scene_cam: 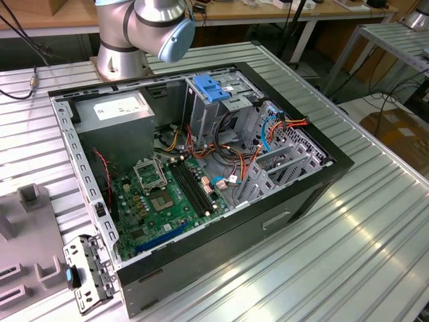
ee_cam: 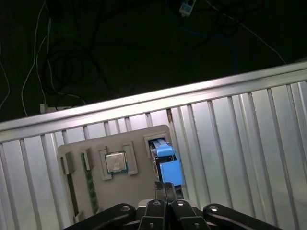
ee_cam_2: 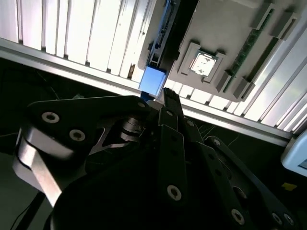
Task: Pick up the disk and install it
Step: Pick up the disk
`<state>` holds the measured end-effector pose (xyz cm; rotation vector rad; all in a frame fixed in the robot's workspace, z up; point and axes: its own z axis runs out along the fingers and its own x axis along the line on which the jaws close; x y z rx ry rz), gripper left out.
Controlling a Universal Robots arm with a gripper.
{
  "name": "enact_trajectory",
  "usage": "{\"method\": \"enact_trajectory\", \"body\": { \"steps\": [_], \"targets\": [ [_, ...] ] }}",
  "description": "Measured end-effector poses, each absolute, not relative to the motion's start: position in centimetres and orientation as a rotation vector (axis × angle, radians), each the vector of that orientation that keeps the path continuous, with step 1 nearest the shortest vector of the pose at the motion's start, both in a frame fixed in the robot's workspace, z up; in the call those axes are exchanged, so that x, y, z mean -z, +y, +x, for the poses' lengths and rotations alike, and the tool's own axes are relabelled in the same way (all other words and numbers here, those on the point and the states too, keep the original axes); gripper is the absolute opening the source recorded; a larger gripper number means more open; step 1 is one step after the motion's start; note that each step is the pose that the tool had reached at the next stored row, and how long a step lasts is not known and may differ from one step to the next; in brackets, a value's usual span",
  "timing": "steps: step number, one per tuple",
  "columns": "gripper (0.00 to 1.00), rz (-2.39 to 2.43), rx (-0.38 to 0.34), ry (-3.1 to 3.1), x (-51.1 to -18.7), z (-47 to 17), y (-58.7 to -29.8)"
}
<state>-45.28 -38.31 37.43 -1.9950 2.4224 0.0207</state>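
One gripper (ee_cam: pixel 165 186) hung over the grey fixture tray (ee_cam: pixel 129 196), its jaws drawn together with no gap showing between them and nothing held. The disk (ee_cam: pixel 164 163) stood on edge in a slot at one end of the tray, its blue side rail turned toward the gripper. It sat just ahead of the fingertips; whether they touched it could not be told. A processor chip (ee_cam: pixel 115 162) lay in a recess of the tray beside the disk, and a memory stick (ee_cam: pixel 89 184) sat in a slot beyond the chip. In the exterior view, an open computer case (scene_cam: pixel 234 228) lay beside the tray on the slatted aluminium table (scene_cam: pixel 348 255).
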Motion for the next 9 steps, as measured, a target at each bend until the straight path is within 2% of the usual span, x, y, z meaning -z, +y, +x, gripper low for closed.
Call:
{"method": "enact_trajectory", "body": {
  "steps": [2, 3, 4, 7, 8, 9],
  "targets": [
    [0.11, -2.022, -0.017, 2.399, -37.1, -45.3, -38.0],
    [0.23, -2.035, -0.016, 2.386, -36.9, -45.3, -37.9],
    [0.23, -2.045, -0.015, 2.377, -36.8, -45.3, -37.9],
    [0.42, -2.079, -0.014, 2.347, -36.4, -45.3, -37.9],
    [0.42, -2.085, -0.014, 2.341, -36.3, -45.3, -37.9],
    [0.47, -2.094, -0.014, 2.334, -36.0, -45.3, -37.9]
  ]
}}
